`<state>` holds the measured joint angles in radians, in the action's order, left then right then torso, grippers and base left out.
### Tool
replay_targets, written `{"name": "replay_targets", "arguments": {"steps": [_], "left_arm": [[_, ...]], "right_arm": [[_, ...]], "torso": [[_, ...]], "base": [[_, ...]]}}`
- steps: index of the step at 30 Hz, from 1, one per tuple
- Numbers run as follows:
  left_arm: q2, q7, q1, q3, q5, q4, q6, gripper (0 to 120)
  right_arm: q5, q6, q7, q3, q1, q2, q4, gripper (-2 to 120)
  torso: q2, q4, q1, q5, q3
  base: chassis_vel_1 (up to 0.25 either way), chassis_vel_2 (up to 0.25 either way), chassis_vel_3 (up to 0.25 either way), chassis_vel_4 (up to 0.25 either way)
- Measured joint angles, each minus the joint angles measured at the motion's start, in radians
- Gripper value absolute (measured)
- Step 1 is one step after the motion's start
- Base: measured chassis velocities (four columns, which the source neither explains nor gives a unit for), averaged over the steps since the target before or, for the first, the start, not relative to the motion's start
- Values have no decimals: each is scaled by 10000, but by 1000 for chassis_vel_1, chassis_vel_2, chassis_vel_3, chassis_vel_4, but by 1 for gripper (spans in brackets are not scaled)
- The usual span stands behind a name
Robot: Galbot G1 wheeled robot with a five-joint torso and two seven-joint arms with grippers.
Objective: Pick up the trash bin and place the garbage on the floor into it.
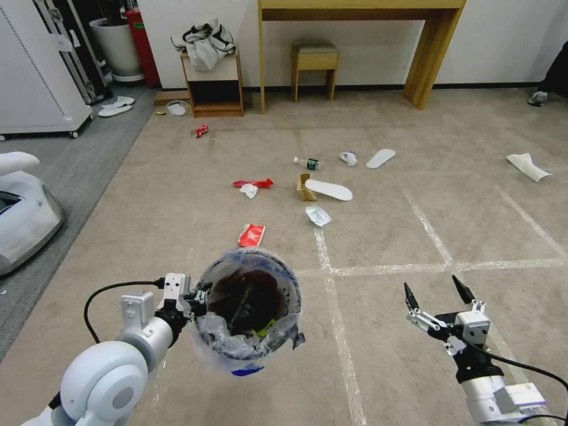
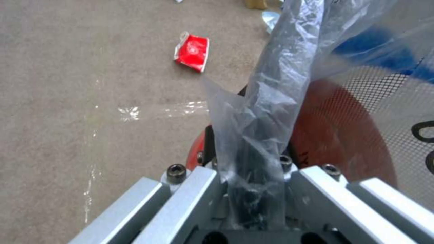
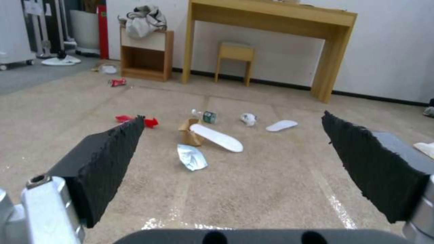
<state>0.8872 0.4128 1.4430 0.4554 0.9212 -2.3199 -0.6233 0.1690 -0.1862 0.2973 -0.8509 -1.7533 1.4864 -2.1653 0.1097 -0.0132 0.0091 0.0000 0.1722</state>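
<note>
The trash bin (image 1: 248,310), lined with a crinkled clear bag, hangs just above the floor (image 1: 414,355) at the lower left. My left gripper (image 1: 198,296) is shut on its rim. The left wrist view shows the fingers clamped over bag and rim (image 2: 255,162), with the bin's pale mesh wall (image 2: 343,135) beside them. My right gripper (image 1: 435,293) stands open and empty at the lower right, its black pads (image 3: 108,159) wide apart. The garbage lies ahead: a red wrapper (image 1: 251,235) (image 2: 192,51) nearest the bin, a silver packet (image 1: 318,216) (image 3: 192,157), a brown carton (image 1: 303,186) under a white slipper (image 1: 329,189), another red wrapper (image 1: 253,183), a bottle (image 1: 307,163).
Farther off lie a tissue (image 1: 348,158), a second slipper (image 1: 380,158), a crushed can (image 1: 200,131) and a white piece (image 1: 528,166). A wooden desk (image 1: 435,53), stool (image 1: 315,59) and small cabinet (image 1: 213,89) line the far wall. A white machine (image 1: 23,207) sits on grey carpet at the left.
</note>
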Motion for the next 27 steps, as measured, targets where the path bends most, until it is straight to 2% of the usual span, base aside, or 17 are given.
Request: {"name": "replay_targets", "arguments": {"steps": [7,12,25,27], "left_arm": [[23,-44,88,140,-79,105,0,1],[-155,-126,42,230,-48,255,8,1],[357,-189,807,937,-343,26,88,1],[555,-278,1124,1202,-562,-42,113,1]], "right_arm": [[2,65,28,60,15,-96,0,100],[-2,190,29,97,178,-177,1,100],[-29,422,26,619,690,-566,321,100],[-21,468,26,758,815,-656,413,100]], "torso": [[0,-1,0,0,0],[0,-3,0,-1,0],[0,0,0,0,0],[0,1,0,0,0]], "base": [[0,0,0,0],[0,0,0,0],[0,0,0,0],[0,0,0,0]]}}
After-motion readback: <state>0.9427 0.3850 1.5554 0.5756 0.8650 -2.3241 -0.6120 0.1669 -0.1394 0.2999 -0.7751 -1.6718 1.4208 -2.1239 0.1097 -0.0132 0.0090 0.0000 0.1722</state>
